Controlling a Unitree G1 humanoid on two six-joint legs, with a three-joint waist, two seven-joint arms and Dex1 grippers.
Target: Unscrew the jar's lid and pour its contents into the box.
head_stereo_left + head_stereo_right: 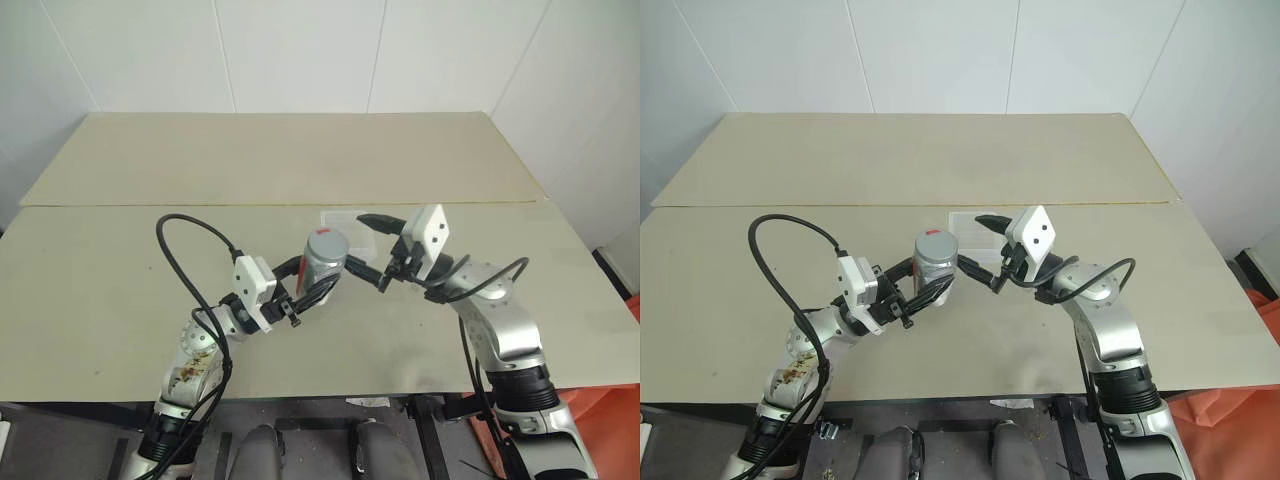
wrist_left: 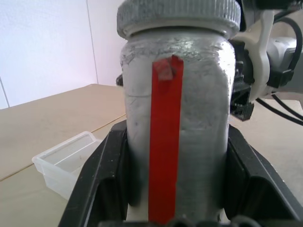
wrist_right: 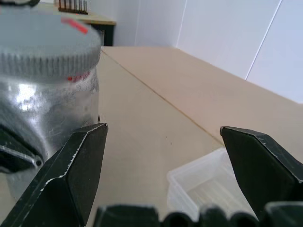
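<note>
Left fingers (image 2: 113, 170) clamp the jar (image 1: 325, 262) — right fingers (image 3: 80, 165) gape wide, empty.

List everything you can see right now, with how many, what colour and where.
jar: one, silver with a red strip, held above the table, near its middle
lid: one, grey with a red mark, screwed on the jar
box: one, clear, on the table just behind the jar
table: one, beige, across the whole scene
left gripper: one, black fingers, shut on the jar's body
right gripper: one, black fingers, open, beside the lid on the jar's right
</note>
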